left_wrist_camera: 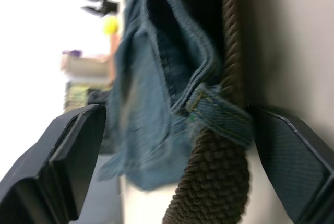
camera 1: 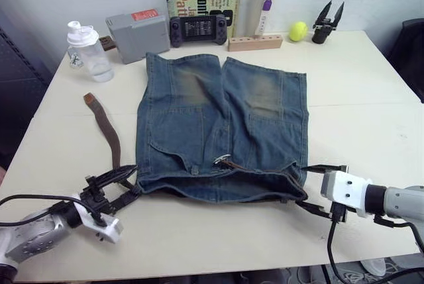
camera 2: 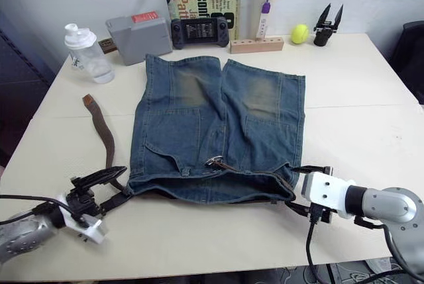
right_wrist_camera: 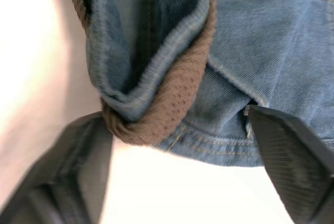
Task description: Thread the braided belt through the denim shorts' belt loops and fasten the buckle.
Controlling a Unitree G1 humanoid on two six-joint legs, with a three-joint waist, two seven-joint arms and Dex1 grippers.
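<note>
Waistband folds hide most of the braided belt (camera 1: 105,125); both pincers gape, unladen.

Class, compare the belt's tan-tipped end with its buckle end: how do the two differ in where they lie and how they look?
The tan leather tip lies bare on the table, left of the denim shorts; the buckle lies on the shorts' waistband. The tip is flat leather; the buckle is shiny metal. Both belong to one braided belt.

braided belt (camera 1: 106,128) mostly hidden under denim shorts (camera 1: 222,132)
</note>
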